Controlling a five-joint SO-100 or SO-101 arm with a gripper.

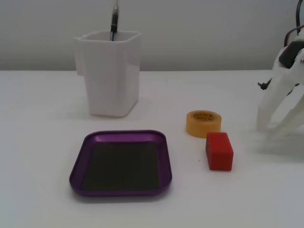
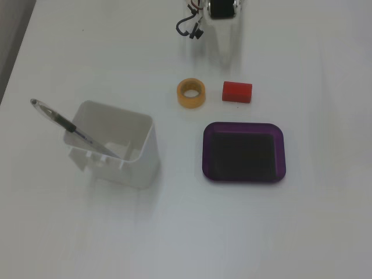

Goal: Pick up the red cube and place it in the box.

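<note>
The red cube [image 1: 219,151] lies on the white table, right of a shallow purple tray [image 1: 80,164] with a dark floor. In the other fixed view, the cube [image 2: 237,91] lies just above the tray [image 2: 244,127]. My white gripper [image 1: 273,129] stands at the right edge, behind and to the right of the cube, clear of it. Its two fingers are closed together with nothing between them. From above, the gripper [image 2: 225,45] is near the top edge and points at the cube.
A yellow tape roll [image 1: 203,123] lies just behind and left of the cube; it also shows from above [image 2: 191,93]. A tall white square container [image 1: 111,80] holding a pen [image 1: 114,21] stands at the back left, also seen from above [image 2: 119,148].
</note>
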